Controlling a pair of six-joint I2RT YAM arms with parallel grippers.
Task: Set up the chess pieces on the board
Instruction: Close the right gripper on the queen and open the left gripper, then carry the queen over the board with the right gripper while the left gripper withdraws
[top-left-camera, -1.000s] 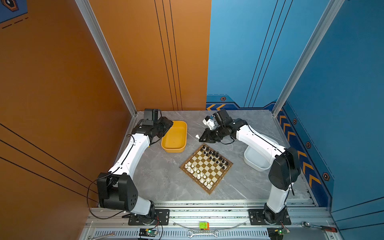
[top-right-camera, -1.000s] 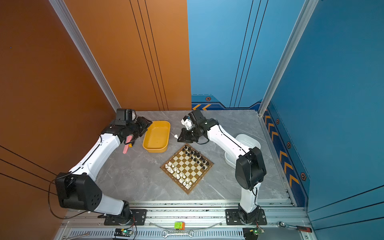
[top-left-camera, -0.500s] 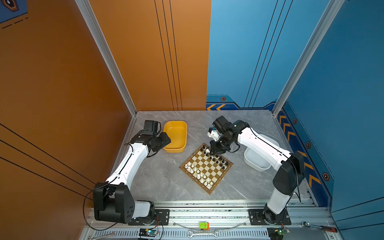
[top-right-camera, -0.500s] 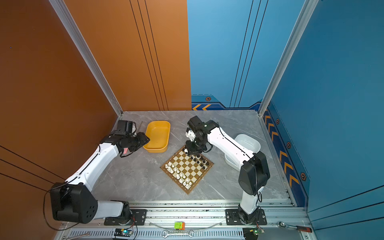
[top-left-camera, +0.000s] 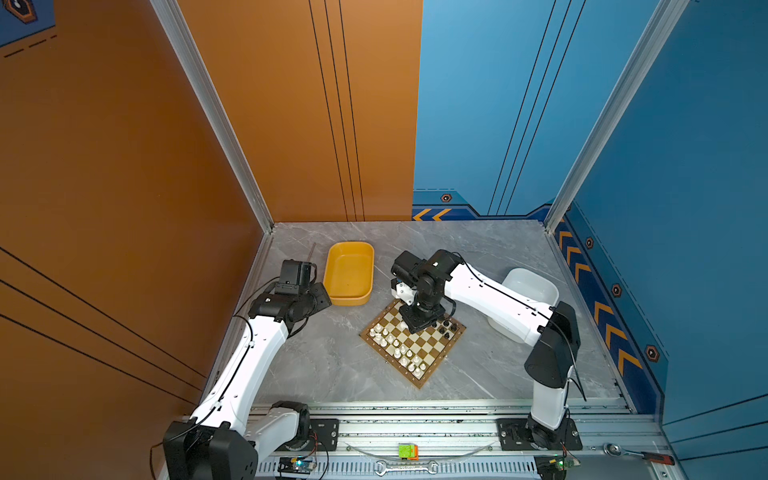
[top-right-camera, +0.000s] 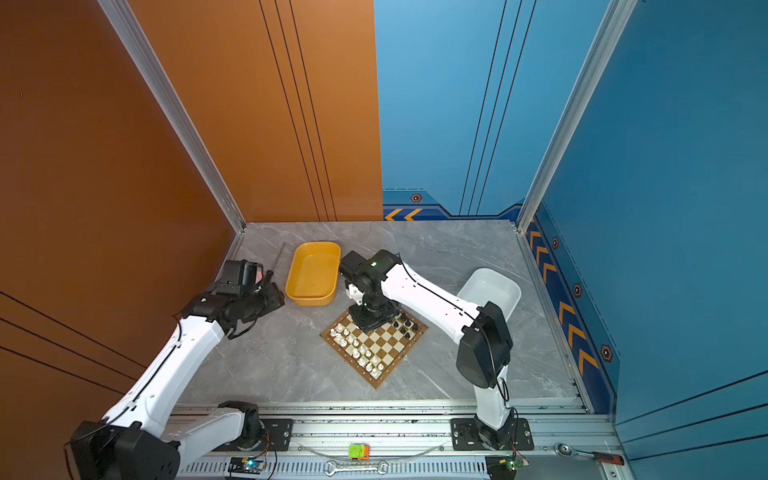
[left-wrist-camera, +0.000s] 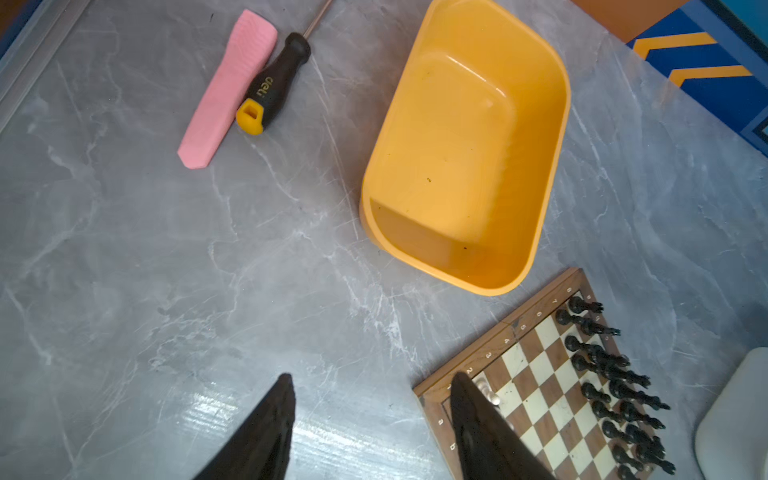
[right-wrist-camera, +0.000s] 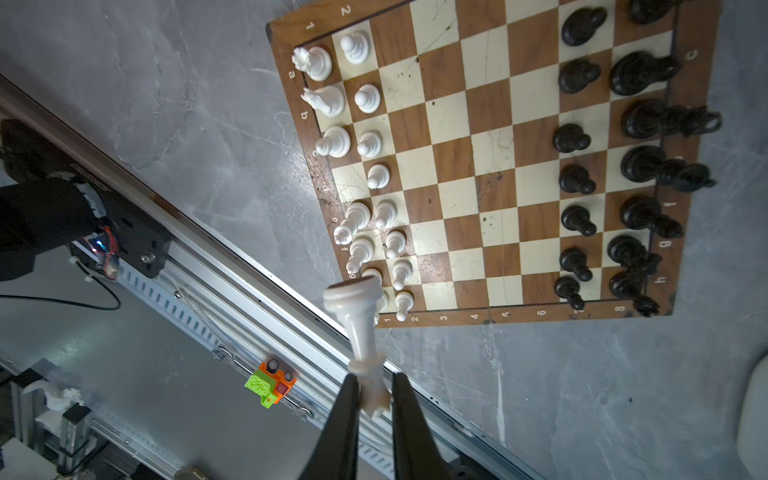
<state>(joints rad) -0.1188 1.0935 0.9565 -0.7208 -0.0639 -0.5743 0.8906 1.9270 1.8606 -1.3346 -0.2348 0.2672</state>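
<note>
Pinched at its crown by the right jaws, a white piece (right-wrist-camera: 357, 332) hangs base-first above the board (right-wrist-camera: 473, 320), seemingly bound for the vacant back-rank square (right-wrist-camera: 347, 178), a tight drop between neighbours, while the left jaws stand apart, empty, over the desk (left-wrist-camera: 166, 270)

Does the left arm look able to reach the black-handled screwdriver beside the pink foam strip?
Probably yes: the open, empty left gripper has only bare grey tabletop between it and the screwdriver.

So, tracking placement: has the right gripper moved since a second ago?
Yes: the right gripper came from beside the yellow plastic tray to above the checked wooden chessboard.
</note>
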